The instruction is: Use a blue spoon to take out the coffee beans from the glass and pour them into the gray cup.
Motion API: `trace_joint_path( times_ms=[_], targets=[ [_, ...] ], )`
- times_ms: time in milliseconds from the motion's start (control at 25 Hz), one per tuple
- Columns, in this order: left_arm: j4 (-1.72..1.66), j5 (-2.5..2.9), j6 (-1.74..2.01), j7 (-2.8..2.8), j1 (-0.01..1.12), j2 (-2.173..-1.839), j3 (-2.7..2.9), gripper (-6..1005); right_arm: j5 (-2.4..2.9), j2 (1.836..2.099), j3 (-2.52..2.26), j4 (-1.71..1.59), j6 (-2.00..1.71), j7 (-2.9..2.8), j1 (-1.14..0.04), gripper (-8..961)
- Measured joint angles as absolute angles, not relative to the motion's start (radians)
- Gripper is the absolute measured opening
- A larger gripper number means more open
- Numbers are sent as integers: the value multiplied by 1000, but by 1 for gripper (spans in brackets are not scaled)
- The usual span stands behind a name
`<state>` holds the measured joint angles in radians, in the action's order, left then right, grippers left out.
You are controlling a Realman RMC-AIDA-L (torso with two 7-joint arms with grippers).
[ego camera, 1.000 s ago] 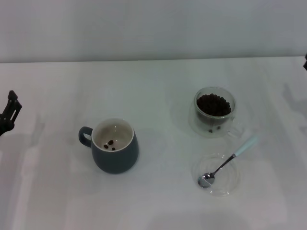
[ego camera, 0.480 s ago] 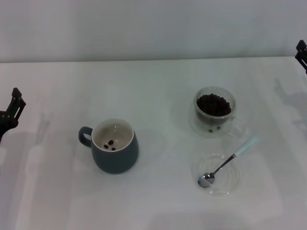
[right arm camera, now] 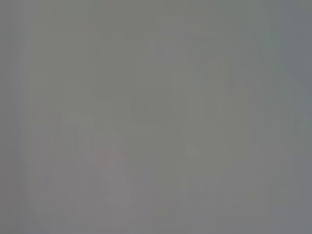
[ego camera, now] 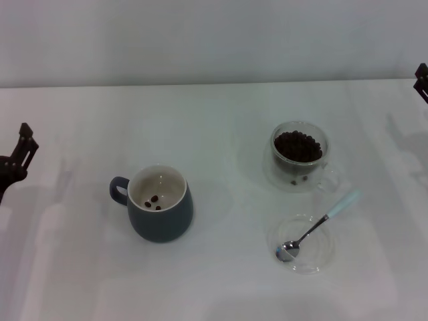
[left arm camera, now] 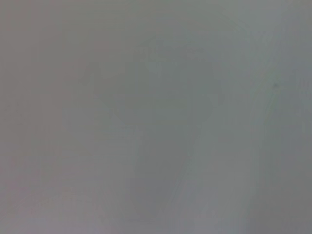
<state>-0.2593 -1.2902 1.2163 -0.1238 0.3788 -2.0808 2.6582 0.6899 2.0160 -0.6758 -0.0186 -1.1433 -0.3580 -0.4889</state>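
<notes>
Both arms sit at the frame edges, nothing in hand yet. Left gripper [ego camera: 15,160] pokes in at mid-left edge, well apart from everything; right gripper [ego camera: 421,80] just a sliver at the upper right corner. Can't tell for either whether the jaws are parted or closed, too little shows, and both wrist views give only blank grey surface. Gray cup [ego camera: 159,204] stands left of centre, handle toward the left edge, 3 beans visible on its cream bottom. Glass [ego camera: 298,155] stands right of centre, upper half of the frame, its inner cup heaped with coffee beans [ego camera: 297,146], a couple of loose ones lower between the walls. Blue spoon [ego camera: 318,225] lies below the glass, lower right, metal bowl resting in a clear flat dish [ego camera: 324,257], pale handle sticking out over the rim toward the upper right. All on the white table [ego camera: 221,287]. Step, as I read it: approach for a spoon pickup, no scoop underway. Next move likely needs the right gripper, being nearer, to come down on the raised handle end, pinch across the thin handle and lift without dragging the dish or bumping the glass just above.
</notes>
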Motion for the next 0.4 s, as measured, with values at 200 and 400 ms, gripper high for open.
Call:
trace_joint_path(
  times_ms=[200, 400],
  targets=[
    [-259, -1279, 1224, -124, 379, -2081, 2658, 883, 692, 2020, -680, -14, -1146, -361, -478, 875],
    [-263, -1278, 1224, -124, 381, -2082, 2658, 883, 693, 2021, -685, -12, -1145, -362, -465, 875]
  ],
)
